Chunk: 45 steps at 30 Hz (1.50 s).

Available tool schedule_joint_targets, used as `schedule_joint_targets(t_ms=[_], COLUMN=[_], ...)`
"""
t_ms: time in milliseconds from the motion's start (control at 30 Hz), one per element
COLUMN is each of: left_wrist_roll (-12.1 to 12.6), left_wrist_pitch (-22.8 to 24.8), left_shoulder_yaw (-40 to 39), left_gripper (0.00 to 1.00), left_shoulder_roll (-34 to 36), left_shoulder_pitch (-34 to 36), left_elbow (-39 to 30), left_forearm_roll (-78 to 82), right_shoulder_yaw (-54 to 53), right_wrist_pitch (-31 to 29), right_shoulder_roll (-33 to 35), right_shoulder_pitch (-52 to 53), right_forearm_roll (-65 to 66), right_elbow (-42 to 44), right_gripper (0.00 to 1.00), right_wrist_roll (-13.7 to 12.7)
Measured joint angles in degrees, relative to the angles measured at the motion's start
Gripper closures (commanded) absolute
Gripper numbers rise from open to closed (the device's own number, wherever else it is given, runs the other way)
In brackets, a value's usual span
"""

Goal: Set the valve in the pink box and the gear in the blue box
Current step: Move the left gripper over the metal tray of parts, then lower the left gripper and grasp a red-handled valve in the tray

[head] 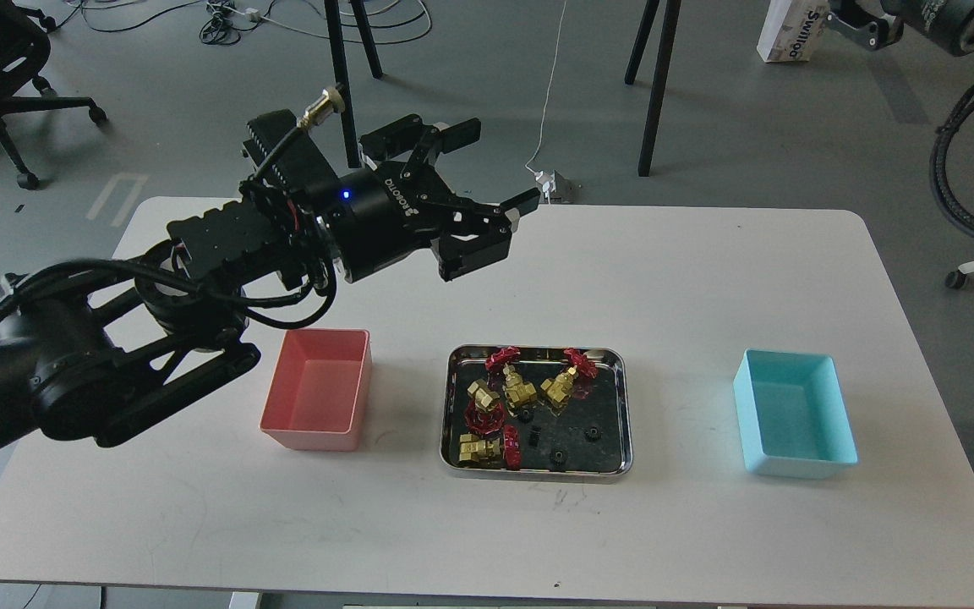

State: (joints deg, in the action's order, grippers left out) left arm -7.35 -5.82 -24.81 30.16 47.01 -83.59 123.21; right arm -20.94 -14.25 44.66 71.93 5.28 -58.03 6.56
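Task status: nothing is sorted yet; the pink box point(318, 391), lower left of centre, shows a bare floor, and the blue box point(795, 414), at lower right, is likewise bare. All four valves remain in the steel tray point(624, 406) at lower centre; I select the valve point(558, 382) at the tray's upper right as one candidate. The black gears also lie in the tray; one gear point(592, 433) sits toward its right side, though their teeth are too small to resolve and I count them only roughly as four or five.

My left gripper point(492, 178) hangs above the table point(673, 271) in the upper centre of the frame, fingers spread apart and holding nothing; my right gripper is only partly visible, at the upper right corner, its fingertips out of frame.

Materials: valve bodies are faceted brass-gold with red round handwheels; the tray is mirror-polished metal with rounded corners; both boxes are matte plastic with tapered walls; the table is a smooth white slab.
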Motion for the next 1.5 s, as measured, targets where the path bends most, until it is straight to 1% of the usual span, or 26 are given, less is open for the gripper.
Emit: schedule_joint_targets(t_ms=[167,267,333,533,700,900,1100,1267,1500], left_wrist_roll=[0.81,1.02,1.26,3.32,3.56,3.65,3.59,3.32,3.56], left_wrist_pitch=[-0.32,-0.22,-0.22,-0.67,-0.77,-0.37,-0.33,-0.45,-0.7], left_shoulder_yaw=[0.53,0.7,1.54,6.89,8.99,9.66,9.93,9.86,9.65], left_gripper=[0.01,0.01,0.01,0.01,0.01,0.01,0.02,0.05,0.15], left_shoulder_roll=[-1.64,-4.79,-6.98,-11.32,-13.42,-16.54,-19.65,-21.18,-21.28], left_shoulder_pitch=[-7.5,-10.87,-11.94,-12.56,-14.09,-15.75,-16.81,-16.8,-16.55], left_elbow=[2.75,6.2,8.89,16.24,18.68,20.54,24.28,26.61,26.9], left_forearm_roll=[1.76,1.8,1.8,1.8,1.8,1.8,1.8,1.8,1.8], right_shoulder_yaw=[0.0,0.0,0.0,0.1,0.11,0.11,0.12,0.12,0.11], right_wrist_pitch=[0.09,0.16,0.18,0.18,0.2,0.2,0.26,0.28,0.28], right_shoulder_roll=[-0.16,-0.18,-0.18,0.3,0.69,0.75,0.7,0.69,0.69], right_shoulder_pitch=[0.12,0.12,0.12,-0.04,-0.12,-0.35,-0.55,-0.57,-0.57], right_forearm_roll=[0.07,0.08,0.08,0.08,0.08,0.08,0.08,0.08,0.08], right_elbow=[0.59,0.77,0.8,0.83,0.82,0.81,0.81,0.77,0.73], right_gripper=[0.01,0.01,0.01,0.01,0.01,0.01,0.01,0.01,0.01], right_wrist_roll=[0.01,0.03,0.03,0.04,0.04,0.12,0.18,0.2,0.2])
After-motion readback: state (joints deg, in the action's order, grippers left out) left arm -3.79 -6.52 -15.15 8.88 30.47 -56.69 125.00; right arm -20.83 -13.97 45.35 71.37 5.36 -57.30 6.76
